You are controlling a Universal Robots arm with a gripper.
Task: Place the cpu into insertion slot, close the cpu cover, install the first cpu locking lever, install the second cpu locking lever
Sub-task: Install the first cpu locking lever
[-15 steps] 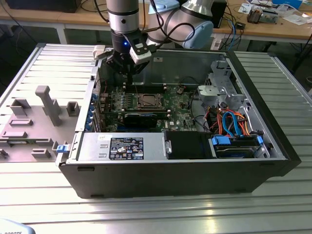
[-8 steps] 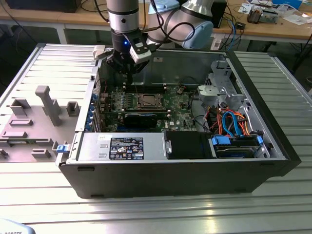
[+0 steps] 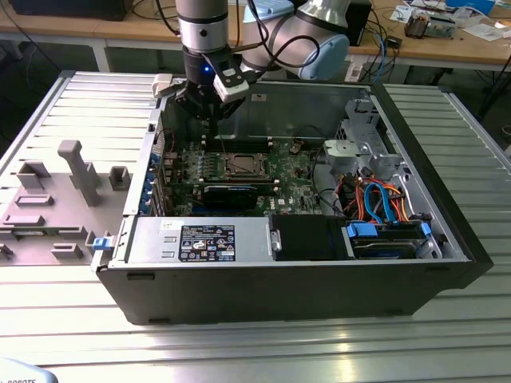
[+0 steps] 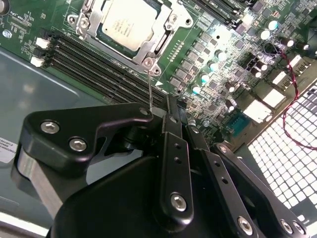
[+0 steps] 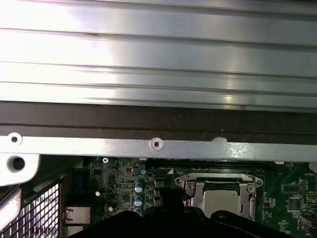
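The cpu (image 4: 130,22) lies in the insertion slot (image 4: 79,21) on the green board, its silver top showing through the window of the cpu cover (image 4: 162,40), which is down flat over it. A thin wire locking lever (image 4: 149,84) rises from the socket's corner up to my fingertips. My gripper (image 4: 166,111) is shut; the lever's end meets its tip, but I cannot tell whether it is pinched. In the exterior view my gripper (image 3: 209,118) hangs inside the case, up and towards that view's left from the cpu (image 3: 242,165). The first wrist view has the cpu (image 5: 223,201) under the cover (image 5: 197,186).
Black memory slots (image 4: 89,62) run beside the socket, and a red wire (image 4: 292,74) loops near the rear grille. A long black card (image 3: 231,194), power supply (image 3: 200,239), drive cage (image 3: 359,152) and coloured cables (image 3: 375,199) crowd the case. A grey fixture tray (image 3: 56,191) lies outside.
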